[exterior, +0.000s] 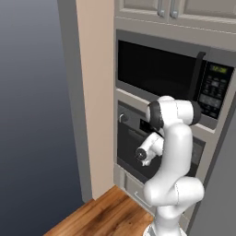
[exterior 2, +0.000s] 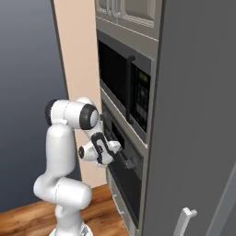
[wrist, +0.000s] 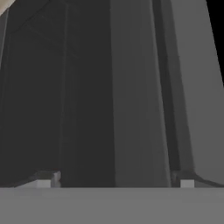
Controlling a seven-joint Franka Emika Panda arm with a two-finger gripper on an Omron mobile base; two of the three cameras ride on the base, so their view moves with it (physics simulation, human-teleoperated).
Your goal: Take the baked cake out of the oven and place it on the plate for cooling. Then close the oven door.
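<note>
Oven door [exterior 2: 125, 173] is shut below the microwave [exterior: 161, 73], so I cannot see what the oven [exterior: 133, 143] holds. My fingers [wrist: 114, 181] stand wide apart, straddling its bar handle [wrist: 139, 109].

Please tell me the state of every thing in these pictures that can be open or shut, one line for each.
oven door: shut, handle not yet gripped.
microwave: door shut, display lit.
upper cabinet doors: shut.
drawer below the oven: shut.
gripper: open, fingertips apart, close before the oven's handle bar.
</note>
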